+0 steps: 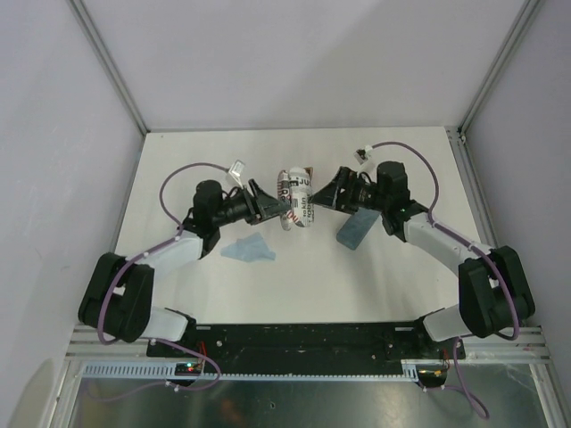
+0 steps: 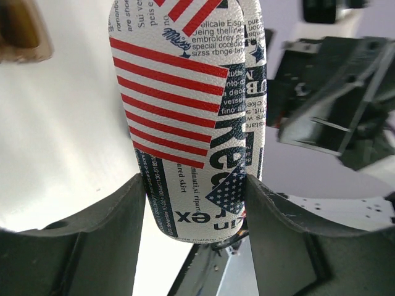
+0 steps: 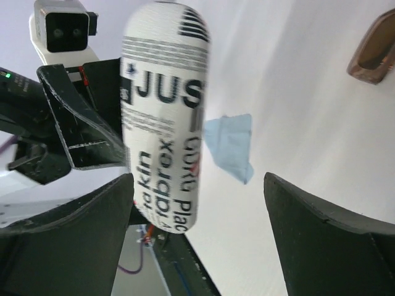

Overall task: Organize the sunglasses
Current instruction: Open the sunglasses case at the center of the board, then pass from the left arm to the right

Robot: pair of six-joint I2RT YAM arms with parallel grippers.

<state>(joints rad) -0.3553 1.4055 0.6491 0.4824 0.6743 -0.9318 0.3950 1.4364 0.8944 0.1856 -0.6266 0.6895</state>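
The left arm and the right arm are both made of white shell links between rounded black joint housings. A thin purple cable runs along each of them, with a small white connector tag near the wrist. The left gripper and the right gripper have wide matte black plastic fingers with curved inner edges. On the left wrist there is a small white camera box with two dark round lenses, and a tiny green light glows on the black part below it.
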